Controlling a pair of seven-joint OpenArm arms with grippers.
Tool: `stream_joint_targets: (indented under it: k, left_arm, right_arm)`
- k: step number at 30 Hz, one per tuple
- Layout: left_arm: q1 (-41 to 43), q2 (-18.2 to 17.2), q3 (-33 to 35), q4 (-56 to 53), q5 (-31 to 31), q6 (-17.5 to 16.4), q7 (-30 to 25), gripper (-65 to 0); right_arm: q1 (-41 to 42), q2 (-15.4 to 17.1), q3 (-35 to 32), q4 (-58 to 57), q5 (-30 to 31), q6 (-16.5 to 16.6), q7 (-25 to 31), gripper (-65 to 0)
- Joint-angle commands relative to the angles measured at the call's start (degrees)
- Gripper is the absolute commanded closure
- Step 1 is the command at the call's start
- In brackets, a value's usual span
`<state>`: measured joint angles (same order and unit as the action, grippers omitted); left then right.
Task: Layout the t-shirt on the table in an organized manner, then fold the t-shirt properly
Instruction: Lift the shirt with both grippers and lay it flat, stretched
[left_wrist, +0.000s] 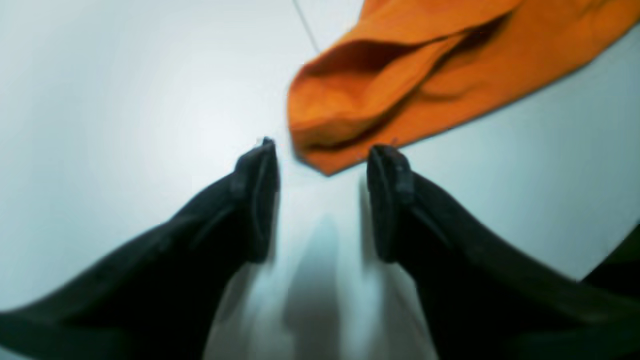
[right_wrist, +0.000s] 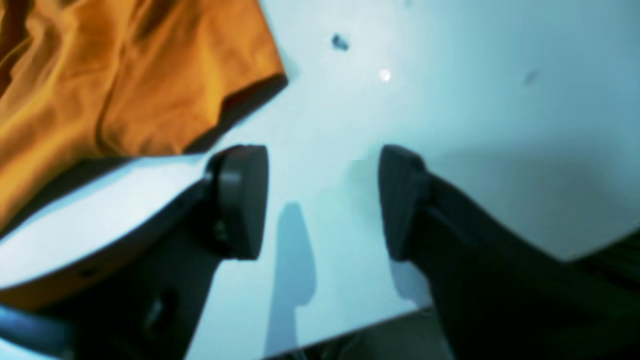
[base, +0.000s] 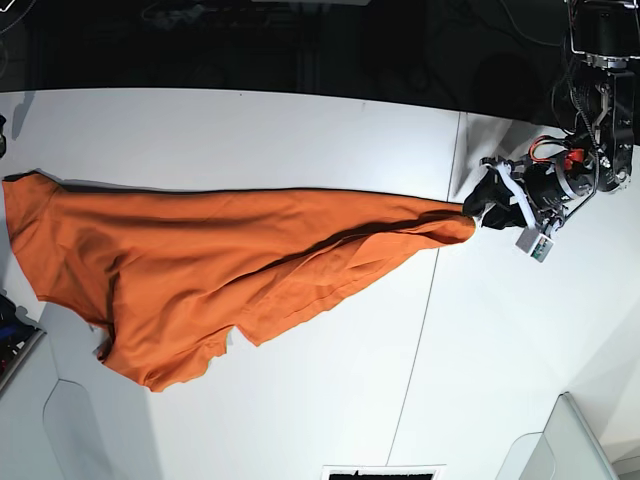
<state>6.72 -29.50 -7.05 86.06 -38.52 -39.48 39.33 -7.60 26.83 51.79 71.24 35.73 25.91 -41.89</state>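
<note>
Orange t-shirt pulled long across the table, wrinkled, ready for tidying. Left gripper spread wide beside its tip, about to grasp it. Right gripper spread wide too, empty.

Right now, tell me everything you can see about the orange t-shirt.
The t-shirt is plain bright orange soft cloth, lying on the white table, stretched long and wrinkled rather than spread flat. One end is drawn to a narrow folded point near the table's dark seam, just in front of the left gripper, whose jaws stand apart with nothing between them. The right gripper is open beside the other end. Neither holds it.
</note>
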Motion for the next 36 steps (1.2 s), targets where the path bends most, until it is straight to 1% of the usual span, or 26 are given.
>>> stream_joint_targets:
  k: [1,4,8,10,12,14,15,16,17,18,19,20,21,22,23,24,26,29,32,36]
  left_arm:
    - [-0.70,-0.83,0.66,0.74,0.87,-0.28,-1.99,-34.9]
    - [-1.03,-0.81,4.66,0.74,5.44,2.23,-5.33,-34.9]
    - [-1.49,-0.70,11.30,0.74,10.73,7.48,-9.75,-34.9]
    - [-1.88,-0.17,13.68,0.74,13.22,9.64,-10.78,-34.9]
    - [-2.47,0.85,14.86,0.74,15.34,11.80,-11.13,-34.8]
    - [-3.43,2.21,15.02,0.74,17.05,13.35,-11.15,-32.8]
    - [-3.98,2.73,15.02,0.74,17.38,13.66,-11.15,-29.1]
    - [-4.50,3.13,15.02,0.74,17.42,14.01,-11.15,-23.4]
    - [-4.90,3.43,15.02,0.74,17.35,14.01,-11.04,-16.4]
    - [-5.35,3.85,15.02,0.74,17.40,13.97,-11.02,-9.4]
    - [-5.77,4.02,15.02,0.74,17.40,13.97,-10.78,-2.7]
    - [-6.16,4.09,15.02,0.74,17.40,13.97,-10.56,0.0]
    - [-6.73,4.04,15.02,0.74,17.35,13.97,-10.03,0.0]
    - [-7.45,4.02,14.99,0.74,17.35,13.99,-9.05,0.0]
    - [-8.28,3.78,14.91,0.76,16.90,13.99,-7.78,0.0]
    - [-9.18,3.39,14.82,0.79,15.85,13.99,-6.58,0.0]
    - [-10.97,1.46,14.29,1.05,11.93,13.99,-4.94,0.0]
    - [-11.80,-2.49,11.15,2.93,5.64,13.92,-3.54,0.0]
    - [-11.80,-6.01,6.73,6.62,4.83,12.83,-1.77,0.0]
    - [-11.80,-10.67,2.10,14.38,4.83,12.96,-1.62,0.0]
  right_arm:
    - [0.63,1.60,-0.55,-0.07,0.70,0.28,1.68,-35.5]
    - [1.70,1.57,-3.80,-1.25,0.72,0.28,2.25,-35.5]
    - [3.54,1.57,-8.59,-1.29,0.72,0.24,2.23,-35.5]
    - [4.50,1.55,-10.54,-1.29,0.72,0.22,2.34,-35.5]
    - [5.68,1.40,-12.09,-1.29,0.68,-0.87,2.47,-35.4]
    - [7.15,0.63,-12.74,-1.31,0.44,-1.57,2.43,-35.4]
    - [7.82,0.04,-12.85,-1.31,0.26,-1.64,2.45,-35.0]
    - [8.39,-0.46,-12.87,-1.31,0.07,-1.64,2.43,-32.3]
    - [8.92,-1.01,-12.90,-1.31,-0.28,-1.51,2.38,-27.9]
    - [9.27,-1.31,-12.92,-1.31,-0.92,-1.44,2.40,-22.1]
    - [9.75,-1.51,-12.92,-1.31,-1.29,-0.92,2.43,-14.6]
    - [10.08,-1.62,-12.90,-1.29,-1.60,-0.44,2.47,-6.2]
    - [10.73,-1.62,-12.90,-1.29,-1.68,0.02,2.47,0.0]
    - [11.37,-1.57,-12.85,-1.27,-1.70,0.07,2.49,0.0]
    - [12.26,-1.51,-12.70,-1.20,-1.66,0.85,2.47,0.0]
    - [13.14,-1.29,-12.46,-0.94,-1.42,2.16,2.47,0.0]
    - [14.73,-0.87,-11.63,0.31,-0.33,4.57,2.38,0.0]
    - [15.19,-0.15,-9.70,5.01,1.79,4.55,1.49,0.0]
    - [15.19,0.15,-7.78,10.45,2.45,4.55,-1.11,0.0]
    - [15.17,0.15,-7.15,14.49,2.45,4.55,-1.55,0.0]
